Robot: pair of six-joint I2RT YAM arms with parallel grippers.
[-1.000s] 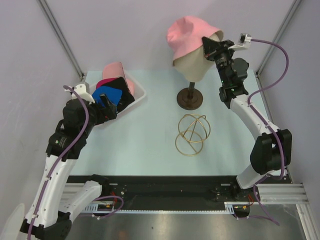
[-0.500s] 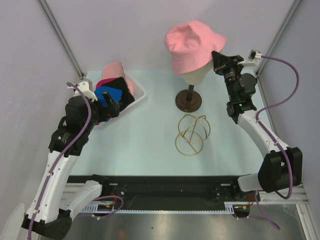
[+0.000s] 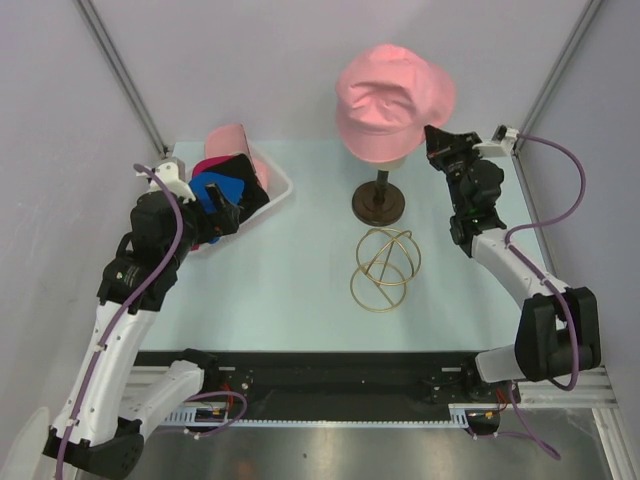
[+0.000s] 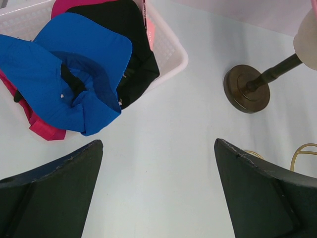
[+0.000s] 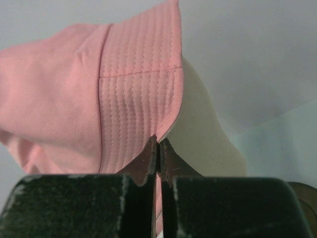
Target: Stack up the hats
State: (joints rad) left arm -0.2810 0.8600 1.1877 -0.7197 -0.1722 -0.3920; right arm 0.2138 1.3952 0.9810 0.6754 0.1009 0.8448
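Counting hats, you have four in sight: one bucket hat [image 3: 393, 100], one blue cap [image 4: 64, 74], one magenta cap [image 4: 37, 126] and one light-pink cap [image 3: 232, 138]. You see the bucket hat sitting on the single beige head [image 5: 203, 134] at 12 o'clock of the table [image 3: 290, 290], hiding nearly all of it from above. Your right gripper [image 5: 158, 148] is at the hat's 3 o'clock side, its fingers pressed together on the brim's edge with the fabric pinched between them. The three caps lie in the one white basket [image 4: 171, 54] at 10 o'clock. The blue cap is on top and spills over the near rim, the magenta one is under it, and the light-pink one is at the far end. One black fabric piece [image 4: 133, 44] lies in there too, touching the blue cap. Your left gripper [image 4: 157, 148] hovers by the basket's 6 o'clock edge, fingers spread wide, holding nothing. One round dark base [image 4: 246, 89] carries the head's post, and one gold wire frame [image 3: 385, 268] stands just at its 6 o'clock
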